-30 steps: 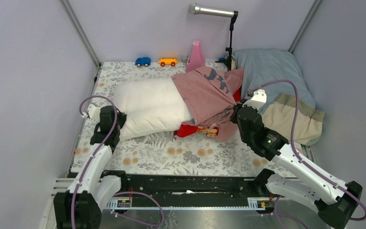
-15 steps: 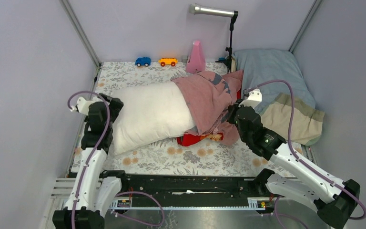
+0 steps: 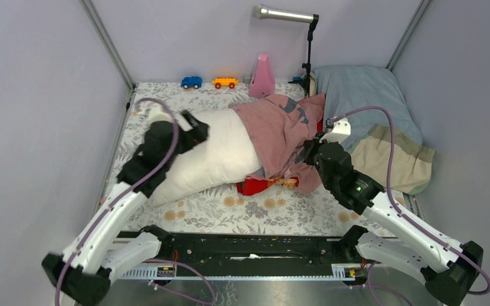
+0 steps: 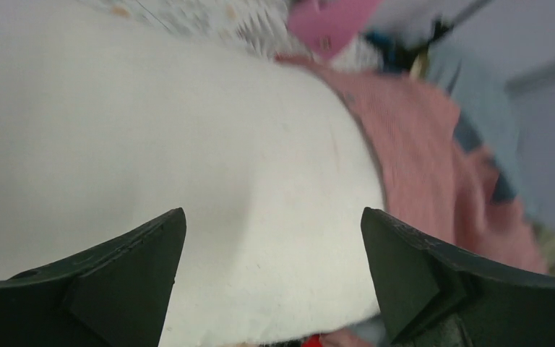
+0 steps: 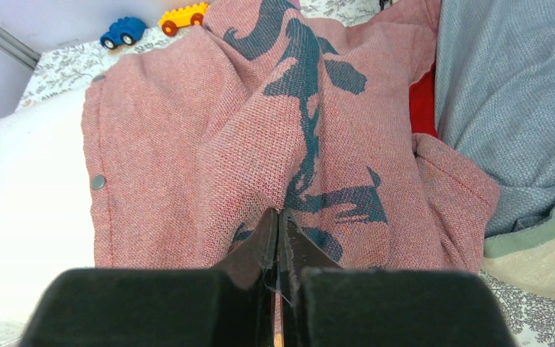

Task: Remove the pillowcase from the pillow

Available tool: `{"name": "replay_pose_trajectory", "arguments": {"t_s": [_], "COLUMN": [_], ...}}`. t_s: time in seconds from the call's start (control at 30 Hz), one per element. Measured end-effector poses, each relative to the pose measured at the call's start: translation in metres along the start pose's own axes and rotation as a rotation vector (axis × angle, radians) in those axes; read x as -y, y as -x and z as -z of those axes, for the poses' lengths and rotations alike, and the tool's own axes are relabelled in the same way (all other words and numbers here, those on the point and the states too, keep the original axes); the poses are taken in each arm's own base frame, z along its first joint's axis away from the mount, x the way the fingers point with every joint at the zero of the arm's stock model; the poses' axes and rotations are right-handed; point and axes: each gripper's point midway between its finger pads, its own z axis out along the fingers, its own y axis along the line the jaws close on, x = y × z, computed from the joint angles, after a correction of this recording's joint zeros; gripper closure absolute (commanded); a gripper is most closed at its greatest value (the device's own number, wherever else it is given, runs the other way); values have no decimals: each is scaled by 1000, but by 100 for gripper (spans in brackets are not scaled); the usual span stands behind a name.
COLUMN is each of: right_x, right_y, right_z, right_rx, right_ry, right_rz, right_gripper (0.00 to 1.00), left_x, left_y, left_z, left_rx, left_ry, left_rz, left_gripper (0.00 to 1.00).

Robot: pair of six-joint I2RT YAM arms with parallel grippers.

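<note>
Floral sheet (image 3: pixel 255 210): is covering the whole floor under everything else.
Grey-blue pillow (image 3: pixel 363 95): is lying in the far right corner, its beige end pointing toward the near side.
Pillow (image 3: pixel 220 150): white and plump, is lying across the middle of the sheet, with its left two thirds showing bare.
Pillowcase (image 3: pixel 281 127): is wrapping only the pillow's right end, turned faded-pink side out with a dark figure showing; a red printed strip is peeking out at its near edge, and its right side is touching the grey-blue pillow.
Right gripper (image 5: pixel 278 214): is pinching a fold of the pillowcase, fingers pressed together on the cloth.
Left gripper (image 4: pixel 272 217): is hanging over the bare pillow near its far left part, jaws spread wide and grasping nothing.
Pink cone (image 3: pixel 262 76): is standing upright at the back wall.
Blue toy car (image 3: pixel 191 82) and orange toy car (image 3: pixel 224 82): are sitting side by side left of the cone.
</note>
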Motion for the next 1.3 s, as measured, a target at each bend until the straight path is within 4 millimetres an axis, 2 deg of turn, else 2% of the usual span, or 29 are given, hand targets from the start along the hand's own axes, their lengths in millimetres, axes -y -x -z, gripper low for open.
{"name": "replay_pose_trajectory", "arguments": {"t_s": [0.07,0.17,0.27,0.33,0.47,0.6,0.8,0.9,0.93,0.97,1.13,1.2,1.3], "right_x": [0,0,2,4,7,8,8,8,9,9,10,11,9], "right_y": [5,11,15,15,16,14,14,13,13,13,6,2,-1], "right_z": [3,8,11,13,15,15,15,15,15,15,14,13,12], "right_rx": [14,32,44,44,45,40,37,36,36,35,21,11,0], "right_ry": [6,16,16,10,5,3,1,1,1,1,-1,1,11], "right_rz": [-10,-23,-28,-25,-21,-12,-5,-4,-4,-3,6,12,14], "right_gripper": [100,100,100,100,100,100,100,100,100,100,100,100,100], "left_x": [19,34,39,40,26,25,27,20,17,13,-11,-18,-18], "left_y": [-38,-94,-129,-145,-162,-170,-175,-173,-173,-172,-176,-175,-160], "left_z": [-6,-13,-16,-21,-38,-51,-60,-69,-75,-80,-101,-100,-92], "left_rx": [-96,-217,-278,-299,-325,-335,-343,-364,-375,-385,-416,-407,-360], "left_ry": [-34,-59,-61,-50,9,22,17,24,30,33,-10,-48,-70], "left_rz": [-116,-311,-496,-596,-743,-807,-826,-782,-757,-729,-524,-447,-374], "left_gripper": [1,1,1,1,1,1,1,3,9,22,99,100,100]}}
